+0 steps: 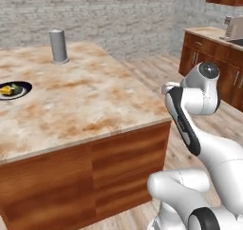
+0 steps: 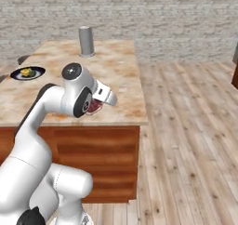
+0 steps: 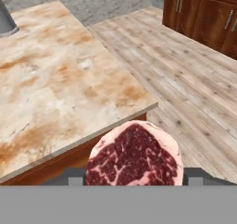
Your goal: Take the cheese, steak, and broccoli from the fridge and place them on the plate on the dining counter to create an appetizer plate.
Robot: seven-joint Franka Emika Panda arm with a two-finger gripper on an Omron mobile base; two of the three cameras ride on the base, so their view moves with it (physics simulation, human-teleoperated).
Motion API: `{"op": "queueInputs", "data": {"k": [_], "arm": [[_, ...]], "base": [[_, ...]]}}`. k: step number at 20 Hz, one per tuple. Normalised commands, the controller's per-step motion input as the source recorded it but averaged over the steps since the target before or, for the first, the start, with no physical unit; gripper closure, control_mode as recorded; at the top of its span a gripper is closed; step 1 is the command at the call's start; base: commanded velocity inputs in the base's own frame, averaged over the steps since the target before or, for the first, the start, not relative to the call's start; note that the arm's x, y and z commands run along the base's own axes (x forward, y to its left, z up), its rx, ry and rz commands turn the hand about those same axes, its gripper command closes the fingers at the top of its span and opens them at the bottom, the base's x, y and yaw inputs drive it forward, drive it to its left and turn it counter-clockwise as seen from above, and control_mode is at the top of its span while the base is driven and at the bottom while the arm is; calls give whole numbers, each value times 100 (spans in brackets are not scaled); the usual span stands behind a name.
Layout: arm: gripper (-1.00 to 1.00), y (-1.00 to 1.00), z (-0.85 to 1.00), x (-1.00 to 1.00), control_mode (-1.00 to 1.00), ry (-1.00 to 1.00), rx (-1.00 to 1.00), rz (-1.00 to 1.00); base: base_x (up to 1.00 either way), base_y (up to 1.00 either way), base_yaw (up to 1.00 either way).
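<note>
A: What does the gripper (image 3: 134,181) hold?

B: The steak (image 3: 134,158), clamped between its jaws, just off the near corner of the dining counter (image 1: 95,96).

A: And the plate (image 1: 14,90)?

B: Far left on the counter, with the cheese (image 1: 5,90) and the broccoli (image 1: 16,88) on it. The reach is long; I think the steak may slip, or push them off.

Large island worktop (image 1: 85,100) of beige marble with rusty-brown veins, on a reddish wooden base. A grey upright metal cylinder (image 1: 59,46) stands on it near the far edge. A round dark plate (image 1: 21,88) with a white ring lies flat toward the left side, well apart from the cylinder. On the plate: a small yellow piece and something dark green, probably touching; too small to tell.
</note>
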Motion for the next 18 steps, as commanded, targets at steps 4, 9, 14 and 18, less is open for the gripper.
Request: {"op": "queueInputs", "data": {"k": [4, 9, 14, 18], "arm": [[100, 0, 0, 0, 100, 0, 0, 0], [100, 0, 0, 0, 100, 0, 0, 0], [100, 0, 0, 0, 100, 0, 0, 0], [100, 0, 0, 0, 100, 0, 0, 0]], "base": [[0, 100, 2], [0, 100, -1], [0, 100, -3], [0, 100, -5]]}}
